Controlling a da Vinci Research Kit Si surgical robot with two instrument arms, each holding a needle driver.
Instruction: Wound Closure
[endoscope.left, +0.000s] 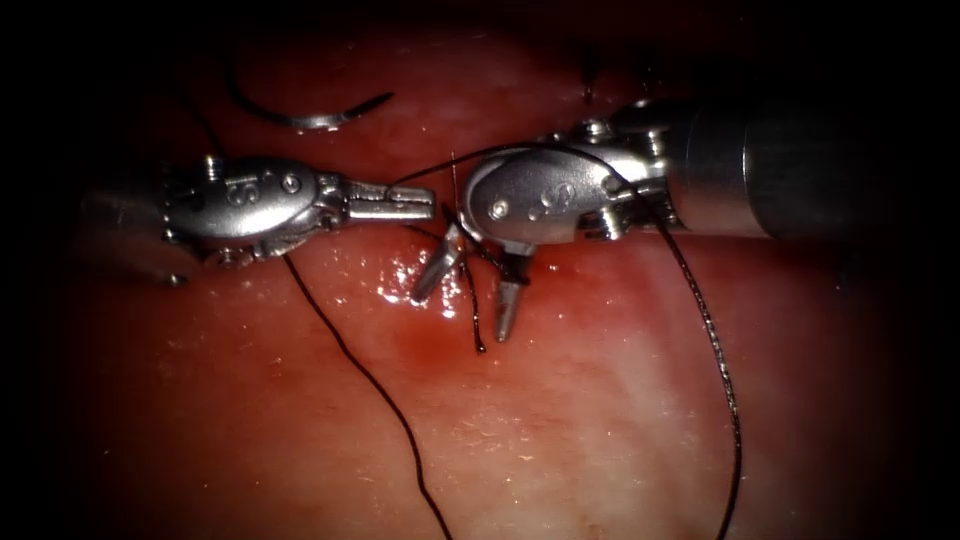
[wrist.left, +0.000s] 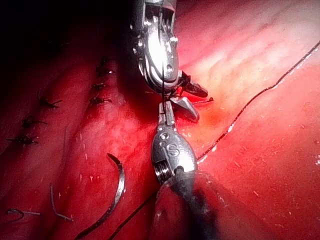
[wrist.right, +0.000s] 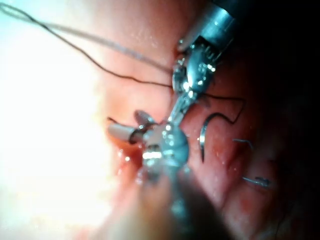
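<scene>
Needle (endoscope.left: 305, 118) lies free on the tissue (endoscope.left: 560, 420), just above the left tool, held by neither. Left tool (endoscope.left: 428, 202) has its jaws pressed together on the thread (endoscope.left: 365, 375). Right tool (endoscope.left: 465, 290) points down with jaws spread around a short thread end, thread draped over its wrist.

Surgical training bench, suturing practice setup. Indicators: red, glistening tissue (endoscope.left: 600, 400) beneath both needle-driver tools, tied stitches (wrist.left: 100, 87) beyond the right tool, loose curved needle (endoscope.left: 310, 120) lying beside the left one.
</scene>
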